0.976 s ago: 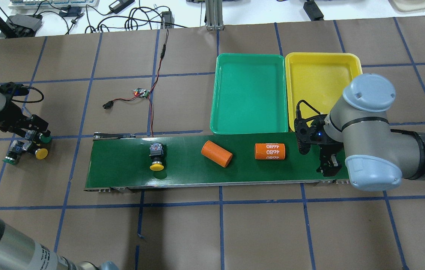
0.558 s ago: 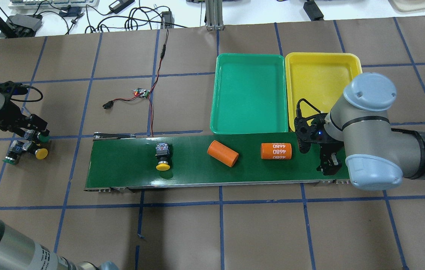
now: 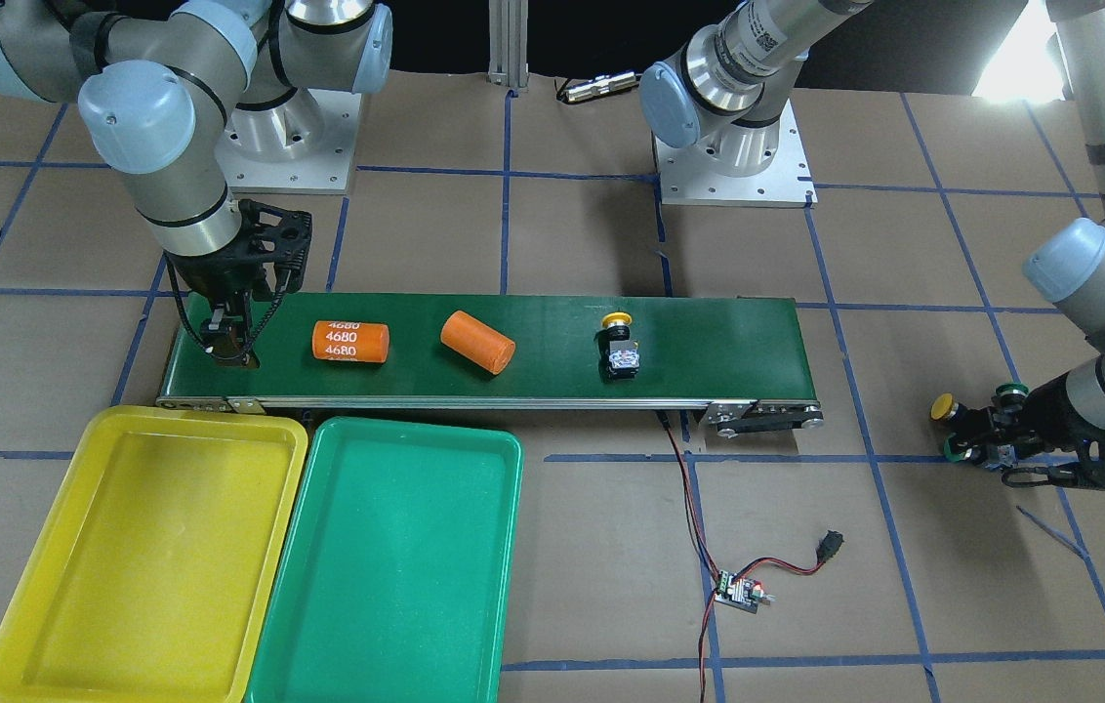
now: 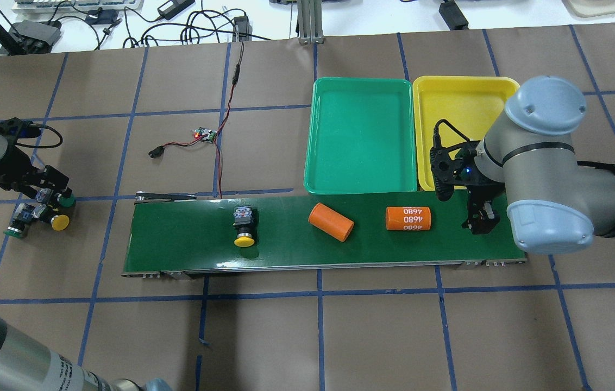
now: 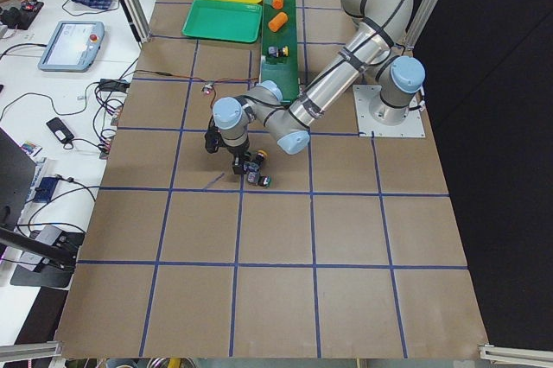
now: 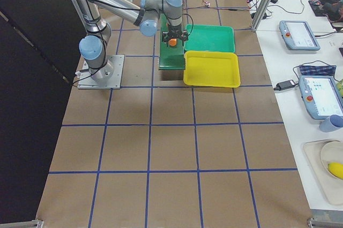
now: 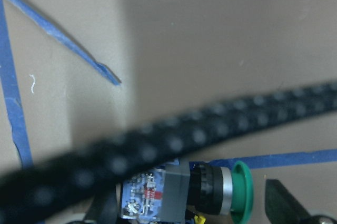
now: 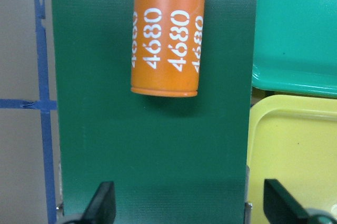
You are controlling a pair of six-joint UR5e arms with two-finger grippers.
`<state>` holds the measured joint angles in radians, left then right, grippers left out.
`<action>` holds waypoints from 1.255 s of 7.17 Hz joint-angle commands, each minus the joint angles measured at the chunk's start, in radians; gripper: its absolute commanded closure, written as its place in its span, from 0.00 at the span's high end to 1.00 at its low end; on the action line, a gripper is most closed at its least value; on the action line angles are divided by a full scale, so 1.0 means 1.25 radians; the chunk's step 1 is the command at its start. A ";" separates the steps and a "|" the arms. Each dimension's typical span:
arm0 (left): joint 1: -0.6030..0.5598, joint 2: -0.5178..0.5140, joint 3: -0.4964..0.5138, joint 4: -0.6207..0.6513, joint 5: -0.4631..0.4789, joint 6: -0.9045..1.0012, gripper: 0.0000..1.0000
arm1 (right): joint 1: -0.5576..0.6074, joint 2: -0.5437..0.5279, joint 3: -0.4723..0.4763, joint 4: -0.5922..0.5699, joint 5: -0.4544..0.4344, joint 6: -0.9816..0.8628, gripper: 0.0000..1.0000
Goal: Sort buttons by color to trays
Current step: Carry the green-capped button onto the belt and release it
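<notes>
A yellow-capped button [image 4: 244, 227] lies on its side on the conveyor belt [image 4: 177, 244], long axis across the belt, cap toward the robot. Off the belt's left end, low at the table [image 4: 286, 336], a green-capped button [image 7: 210, 200] sits between the left gripper's [image 7: 192, 209] wide-spread fingers. The right gripper [image 8: 184, 205], fingers also wide, hangs over the belt beside the 4680 cylinder [image 8: 168, 29], near the yellow tray [image 4: 459, 108] and green tray [image 4: 362, 136].
</notes>
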<state>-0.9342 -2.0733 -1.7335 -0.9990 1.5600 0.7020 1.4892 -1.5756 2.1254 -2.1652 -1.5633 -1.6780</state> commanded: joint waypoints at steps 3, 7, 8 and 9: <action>0.000 -0.012 -0.001 0.009 0.001 0.043 1.00 | 0.000 0.001 0.001 0.005 0.009 -0.009 1.00; -0.037 0.034 -0.005 -0.017 0.001 0.014 0.27 | 0.000 0.000 0.005 0.004 0.007 0.001 1.00; -0.104 0.076 -0.002 -0.084 -0.006 -0.081 0.27 | 0.000 0.001 0.005 0.003 0.007 0.001 1.00; -0.175 0.129 -0.025 -0.112 -0.012 -0.203 0.27 | 0.000 0.003 0.007 -0.002 0.001 -0.009 1.00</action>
<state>-1.0531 -1.9835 -1.7456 -1.0805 1.5537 0.6072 1.4895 -1.5739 2.1322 -2.1620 -1.5558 -1.6795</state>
